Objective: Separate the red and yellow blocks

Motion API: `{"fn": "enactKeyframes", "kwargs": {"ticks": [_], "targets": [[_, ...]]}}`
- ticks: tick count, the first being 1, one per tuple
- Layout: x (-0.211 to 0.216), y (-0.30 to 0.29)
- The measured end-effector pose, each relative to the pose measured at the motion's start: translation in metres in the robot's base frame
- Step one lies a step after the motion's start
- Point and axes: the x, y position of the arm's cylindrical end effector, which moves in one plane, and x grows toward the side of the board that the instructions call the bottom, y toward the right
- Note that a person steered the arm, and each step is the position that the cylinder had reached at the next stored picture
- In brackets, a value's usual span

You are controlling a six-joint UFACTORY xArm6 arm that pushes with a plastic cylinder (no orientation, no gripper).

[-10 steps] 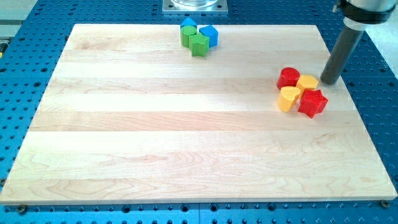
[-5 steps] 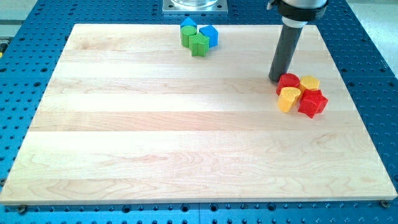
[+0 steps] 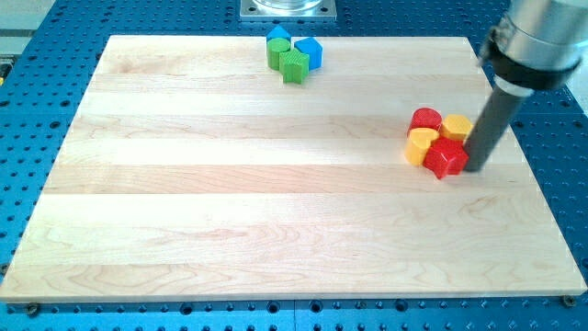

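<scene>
Four blocks sit in a tight cluster at the view's right. A red cylinder (image 3: 424,119) is at its upper left and a yellow block (image 3: 457,126) at its upper right. A yellow heart-like block (image 3: 420,144) is at the lower left and a red star-like block (image 3: 446,157) at the lower right. My tip (image 3: 476,168) rests on the board right against the red star block's right side, below the upper yellow block.
A group of two blue blocks (image 3: 309,50) and two green blocks (image 3: 293,65) sits at the view's top centre near the wooden board's (image 3: 276,202) far edge. A blue perforated table surrounds the board.
My tip has moved from the cluster's upper left round to its lower right. The red star block has shifted left, tighter against the yellow blocks.
</scene>
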Motion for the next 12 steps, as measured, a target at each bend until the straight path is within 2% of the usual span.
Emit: {"fn": "enactKeyframes", "kwargs": {"ticks": [1, 3, 4, 6, 7, 8, 9, 10, 11, 12], "targets": [[0.020, 0.009], [0.029, 0.010], [0.010, -0.004], [-0.007, -0.171], [-0.060, -0.098], [-0.141, -0.101], [-0.157, -0.027], [-0.121, 0.022], [-0.084, -0.039], [-0.039, -0.056]]}}
